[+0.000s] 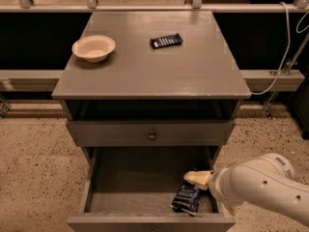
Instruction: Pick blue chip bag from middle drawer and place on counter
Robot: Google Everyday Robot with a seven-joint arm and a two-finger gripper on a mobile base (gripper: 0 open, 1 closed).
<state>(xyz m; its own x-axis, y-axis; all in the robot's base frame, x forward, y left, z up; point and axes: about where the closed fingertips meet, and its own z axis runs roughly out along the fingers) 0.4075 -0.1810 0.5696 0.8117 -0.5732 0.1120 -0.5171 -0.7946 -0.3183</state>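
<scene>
claw [197, 178] down in the open middle drawer [130, 182] | right beside blue chip bag [187, 199], front-right corner | claw spread | counter [193, 76]: bowl [93, 48]

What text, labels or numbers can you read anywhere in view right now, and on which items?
Nothing can be quoted; no text is legible.
Blue chip bag in the middle drawer: pale lettering, too blurred to read.
Dark wrapper on the counter: light marks, too small to read.
Bowl: no text.
Gripper, just above the bag at the drawer's right side: no markings visible.
</scene>
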